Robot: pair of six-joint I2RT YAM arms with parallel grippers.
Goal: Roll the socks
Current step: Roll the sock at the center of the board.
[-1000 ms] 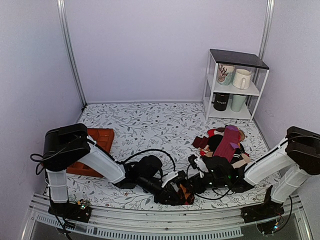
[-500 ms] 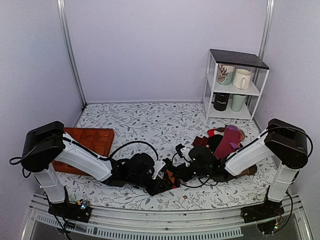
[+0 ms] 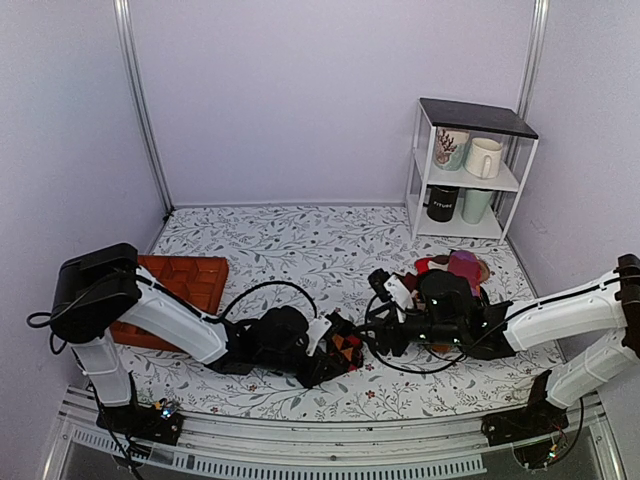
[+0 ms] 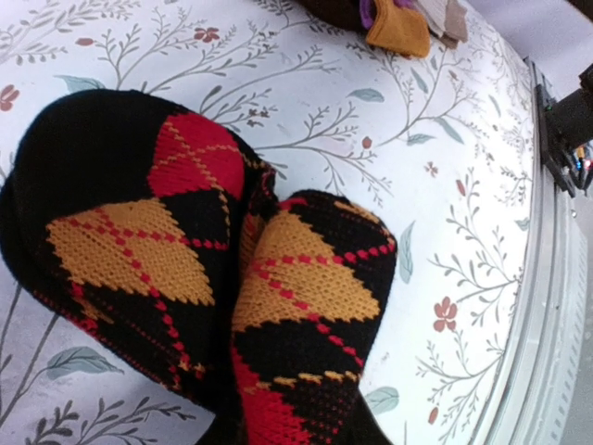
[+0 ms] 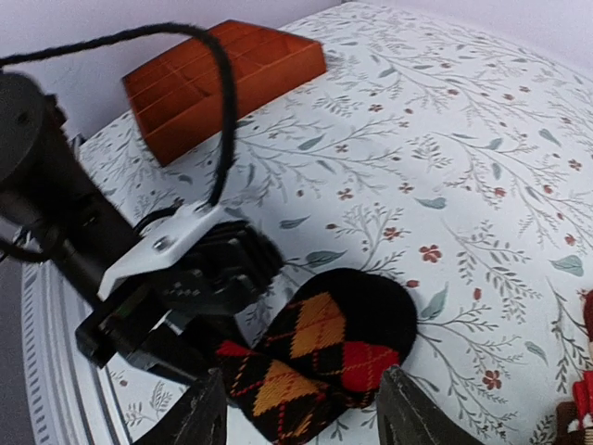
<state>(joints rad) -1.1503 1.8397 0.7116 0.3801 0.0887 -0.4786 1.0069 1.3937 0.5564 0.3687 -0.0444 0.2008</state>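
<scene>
Black argyle socks [image 4: 213, 278]; mug [image 3: 442, 203] lettering illegible

The socks [image 4: 213, 278] are a chunky knit, every stitch showing, soft and matt, a bit fuzzy at the edges. The table [image 4: 371, 111] has a smooth printed covering, also matt; cloth or vinyl is hard to call. The compartment tray [image 5: 222, 79] looks like matt orange-brown plastic. The arm shells [image 3: 185, 325] are glossy white plastic, and the fingers [image 5: 206, 419] on the right arm are dull and dark. The mugs [image 3: 484, 157] look like shiny glazed ceramic. The rack [image 3: 478, 117] seems to be white painted metal with a dark matt top.
</scene>
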